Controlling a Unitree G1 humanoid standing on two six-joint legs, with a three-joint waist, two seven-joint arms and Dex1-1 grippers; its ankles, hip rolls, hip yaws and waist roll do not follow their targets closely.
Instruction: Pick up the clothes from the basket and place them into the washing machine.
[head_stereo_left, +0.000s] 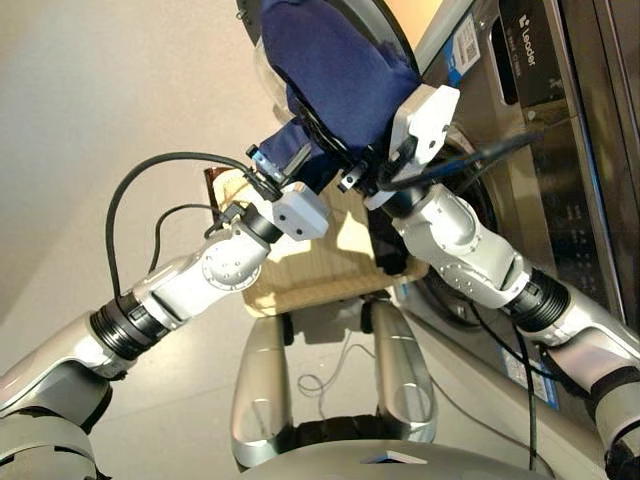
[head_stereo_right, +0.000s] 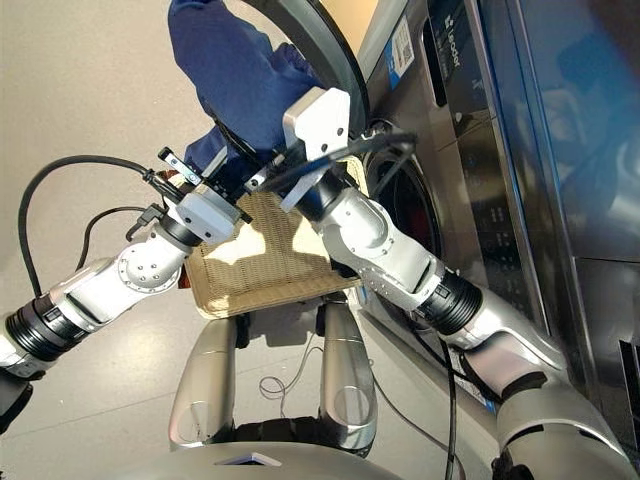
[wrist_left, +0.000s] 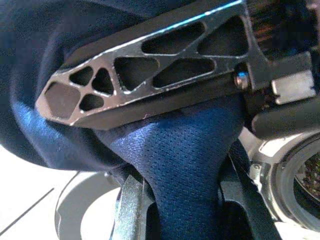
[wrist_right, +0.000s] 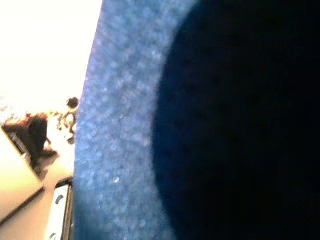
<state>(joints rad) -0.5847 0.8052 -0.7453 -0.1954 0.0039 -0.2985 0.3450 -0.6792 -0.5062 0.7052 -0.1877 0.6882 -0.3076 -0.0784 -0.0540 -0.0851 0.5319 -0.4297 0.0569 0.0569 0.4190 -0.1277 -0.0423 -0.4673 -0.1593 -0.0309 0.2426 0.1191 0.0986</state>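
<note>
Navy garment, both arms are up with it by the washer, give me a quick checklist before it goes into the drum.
1. Left gripper holding the navy garment: ok, the left wrist view shows cloth pinched between its fingers.
2. Right gripper grip: cannot tell, cloth fills the right wrist view.
3. Washing machine door open: ok, the porthole door is swung out behind the garment.
4. Drum opening free: cannot tell, the right arm covers most of it.
5. Garment clear of the basket: ok, it hangs above it.
6. Other clothes in the basket: cannot tell, the arms hide part of it.
</note>
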